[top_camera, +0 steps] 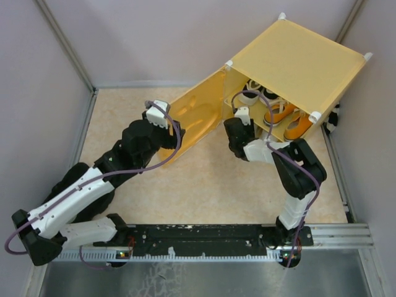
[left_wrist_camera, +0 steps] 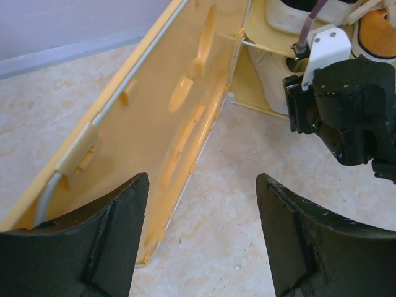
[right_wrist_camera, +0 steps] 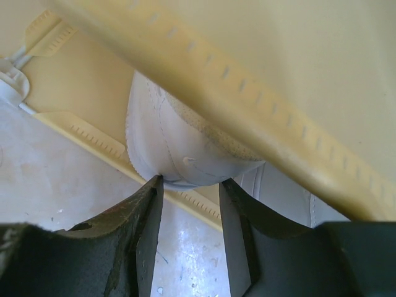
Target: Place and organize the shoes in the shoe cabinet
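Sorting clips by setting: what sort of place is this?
Probably a robotics lab test cell: plain partition walls around the table, robot arms bolted to a metal rail, and a yellow shoe cabinet.

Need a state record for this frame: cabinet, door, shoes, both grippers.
cabinet: shoe cabinet, far right
door: door open, swung left
shoes inside: orange shoes, black-and-white shoes, off-white shoe
left gripper: open, empty, beside door
right gripper: open, tips flanking off-white shoe's heel; contact unclear
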Robot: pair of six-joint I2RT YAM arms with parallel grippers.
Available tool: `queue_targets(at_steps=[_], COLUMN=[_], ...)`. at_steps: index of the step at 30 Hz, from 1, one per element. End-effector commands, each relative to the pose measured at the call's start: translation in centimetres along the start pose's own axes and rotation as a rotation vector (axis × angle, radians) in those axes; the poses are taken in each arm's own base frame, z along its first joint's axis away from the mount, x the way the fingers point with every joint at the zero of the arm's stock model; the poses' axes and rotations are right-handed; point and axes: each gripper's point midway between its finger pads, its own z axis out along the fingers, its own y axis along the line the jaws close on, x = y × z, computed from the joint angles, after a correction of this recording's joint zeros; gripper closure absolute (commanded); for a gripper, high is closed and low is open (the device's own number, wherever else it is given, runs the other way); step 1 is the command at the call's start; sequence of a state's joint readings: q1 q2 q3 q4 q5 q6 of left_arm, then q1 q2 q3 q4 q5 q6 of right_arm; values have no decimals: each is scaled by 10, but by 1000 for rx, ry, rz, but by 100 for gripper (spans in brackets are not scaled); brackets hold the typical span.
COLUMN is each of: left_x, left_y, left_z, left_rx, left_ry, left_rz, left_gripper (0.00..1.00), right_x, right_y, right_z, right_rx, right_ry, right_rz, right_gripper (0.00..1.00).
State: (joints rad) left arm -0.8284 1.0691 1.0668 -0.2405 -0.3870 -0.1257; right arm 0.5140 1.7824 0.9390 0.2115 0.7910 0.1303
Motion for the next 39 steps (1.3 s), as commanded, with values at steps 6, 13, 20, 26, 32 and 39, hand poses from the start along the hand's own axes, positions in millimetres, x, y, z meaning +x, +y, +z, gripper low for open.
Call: queue_targets(at_steps=[6, 13, 20, 26, 32, 39], left_x=[-71, -138, -170, -100, -8, 12], left_y=[-26, -12, 9, 60, 61, -14], left_z=[-37, -56, -70, -37, 4, 34], left_rx=[207, 137, 35, -319, -360, 36], left_ry=[-194, -357, -452, -266, -45, -4], left_rz=[3, -15, -121, -205, -269, -328], left_gripper=[24, 24, 24, 23, 22, 26], right_x=[-53, -63, -144, -195, -228, -236], right_y=[15, 41, -57, -114, -139, -127], right_z=[-48, -173, -256, -300, -322, -339], right_rx=[-260, -704, -680, -665, -654, -762], right_ry=[-122, -164, -397, -519, -565, -516], right_rz=[26, -107, 171, 302, 333, 329], right_gripper=[54, 52, 50, 49, 49, 35])
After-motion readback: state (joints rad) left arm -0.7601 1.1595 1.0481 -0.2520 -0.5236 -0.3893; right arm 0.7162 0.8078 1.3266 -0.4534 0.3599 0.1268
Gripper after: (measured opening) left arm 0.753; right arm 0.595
